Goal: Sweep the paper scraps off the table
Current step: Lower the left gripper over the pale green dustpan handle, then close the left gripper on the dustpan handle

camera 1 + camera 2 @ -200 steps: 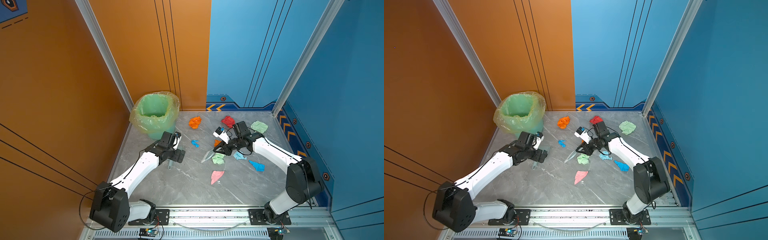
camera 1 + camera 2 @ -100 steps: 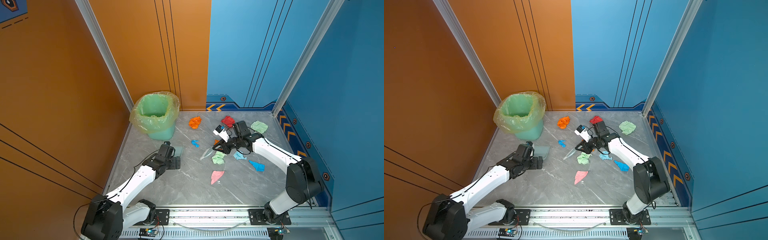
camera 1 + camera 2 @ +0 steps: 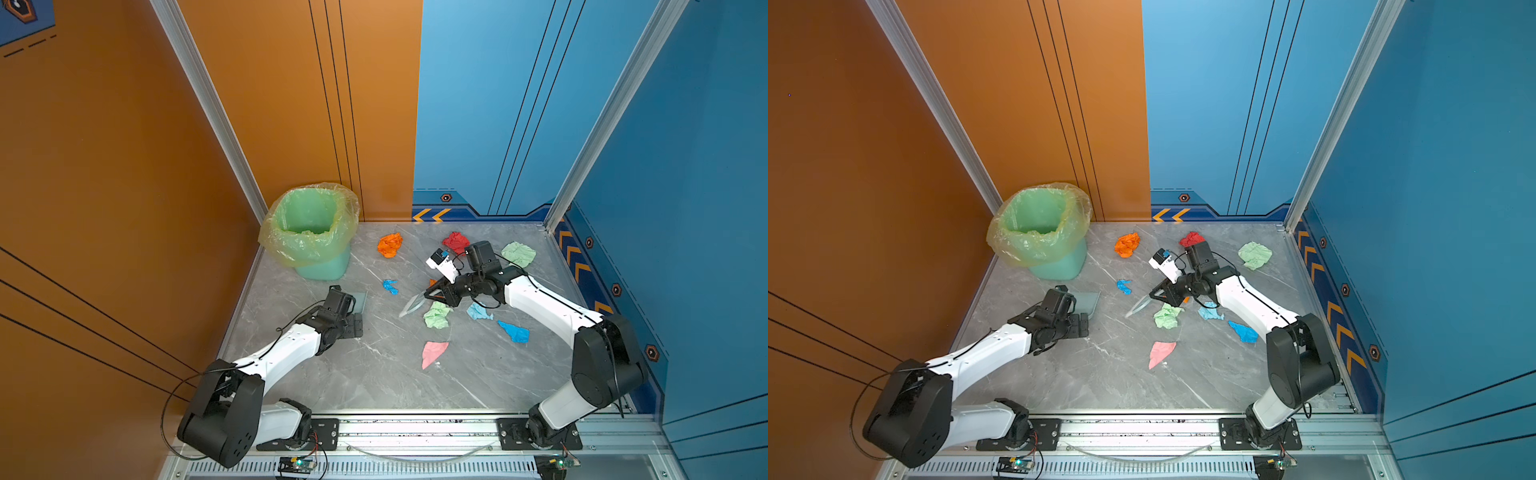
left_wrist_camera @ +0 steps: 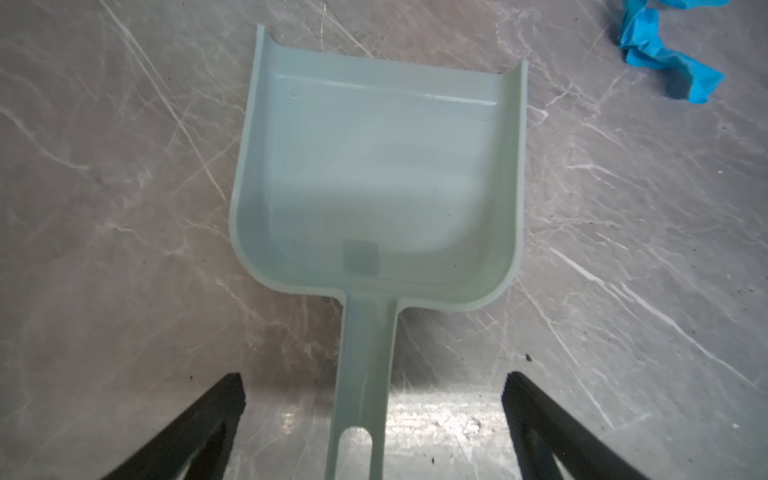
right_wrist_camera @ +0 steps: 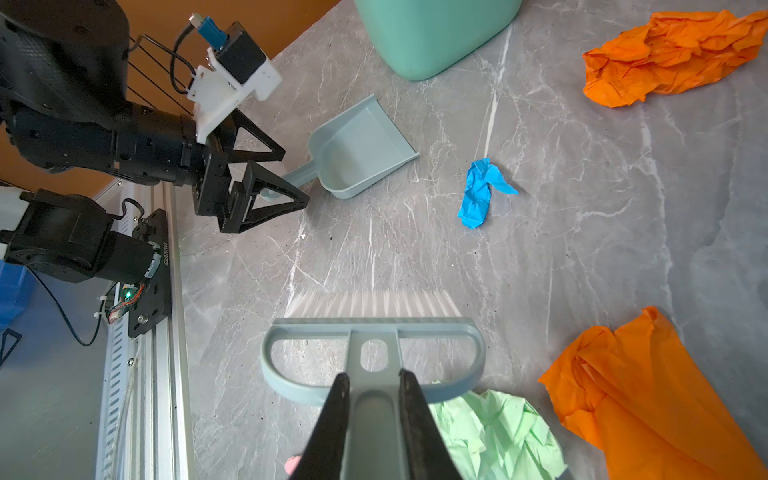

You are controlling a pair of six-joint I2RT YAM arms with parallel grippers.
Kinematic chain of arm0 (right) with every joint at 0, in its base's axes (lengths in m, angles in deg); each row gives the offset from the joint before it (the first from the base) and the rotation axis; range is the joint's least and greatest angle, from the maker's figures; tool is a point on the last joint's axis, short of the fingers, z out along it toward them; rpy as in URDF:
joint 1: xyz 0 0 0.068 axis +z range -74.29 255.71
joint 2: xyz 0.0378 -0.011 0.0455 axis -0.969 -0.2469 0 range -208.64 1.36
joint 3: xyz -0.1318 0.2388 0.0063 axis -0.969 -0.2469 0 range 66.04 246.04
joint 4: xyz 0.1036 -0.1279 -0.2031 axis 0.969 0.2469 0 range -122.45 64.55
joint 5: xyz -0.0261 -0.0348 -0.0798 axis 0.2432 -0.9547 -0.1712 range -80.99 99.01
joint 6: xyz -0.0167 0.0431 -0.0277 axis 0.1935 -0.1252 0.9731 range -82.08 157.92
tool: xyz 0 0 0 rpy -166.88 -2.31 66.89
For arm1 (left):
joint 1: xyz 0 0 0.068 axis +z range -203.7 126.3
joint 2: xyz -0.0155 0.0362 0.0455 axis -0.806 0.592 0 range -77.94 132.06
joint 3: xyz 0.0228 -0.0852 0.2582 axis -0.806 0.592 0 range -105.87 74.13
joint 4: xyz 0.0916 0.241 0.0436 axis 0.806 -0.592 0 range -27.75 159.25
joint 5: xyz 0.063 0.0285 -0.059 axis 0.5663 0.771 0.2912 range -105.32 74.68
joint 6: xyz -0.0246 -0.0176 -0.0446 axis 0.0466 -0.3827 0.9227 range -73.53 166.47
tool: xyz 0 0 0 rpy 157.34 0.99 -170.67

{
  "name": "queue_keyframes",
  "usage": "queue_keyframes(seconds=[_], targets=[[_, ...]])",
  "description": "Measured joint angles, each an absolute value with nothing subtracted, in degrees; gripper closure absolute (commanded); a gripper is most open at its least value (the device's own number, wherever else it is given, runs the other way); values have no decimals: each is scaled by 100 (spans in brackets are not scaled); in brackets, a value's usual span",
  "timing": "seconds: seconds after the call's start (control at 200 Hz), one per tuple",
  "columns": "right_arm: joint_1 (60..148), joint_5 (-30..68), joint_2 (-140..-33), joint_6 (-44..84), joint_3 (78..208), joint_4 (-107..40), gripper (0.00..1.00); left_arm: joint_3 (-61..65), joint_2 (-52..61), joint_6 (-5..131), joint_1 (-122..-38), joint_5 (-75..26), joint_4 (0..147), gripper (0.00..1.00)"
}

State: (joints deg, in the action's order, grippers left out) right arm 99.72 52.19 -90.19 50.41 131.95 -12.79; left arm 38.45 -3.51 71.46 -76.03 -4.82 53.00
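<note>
Surveying both top views, table: the table [image 3: 374, 386] carries the paper scraps [image 3: 437, 315] spread over its far and right parts; none is seen in the bin [image 3: 322, 268] at the far left corner.
Top view, right gripper: the right gripper [image 3: 430, 296] is clamped on the brush [image 3: 411, 306], held raised just beside a pale green scrap [image 3: 1167, 316], judged so that it can push scraps leftward.
Top view, left gripper: the left gripper [image 3: 356, 325] sits low behind the dustpan [image 3: 360, 301], which lies flat near the bin.
Left wrist, jaws: spread wide, one on each side of the dustpan's handle, touching neither side; judged lined up for a grasp that would steady the pan.
Left wrist, pan: empty; a blue scrap [image 4: 669, 54] lies beyond its mouth, apart.
Right wrist, grip: both fingers press the brush handle; the bristles point toward the ground between dustpan and blue scrap.
Right wrist, neighbours: the pale green scrap lies below the raised brush head; an orange scrap [image 5: 631, 399] lies near.
Stage: judged before the first stroke; the pan must be gripped first.
</note>
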Motion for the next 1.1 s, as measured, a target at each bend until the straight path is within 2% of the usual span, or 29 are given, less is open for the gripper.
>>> queue_keyframes(seconds=[1.101], targets=[[9980,5114,-9023,4984,13195,-1321,100,3899,482,7205,-7601,-482,6197,13]])
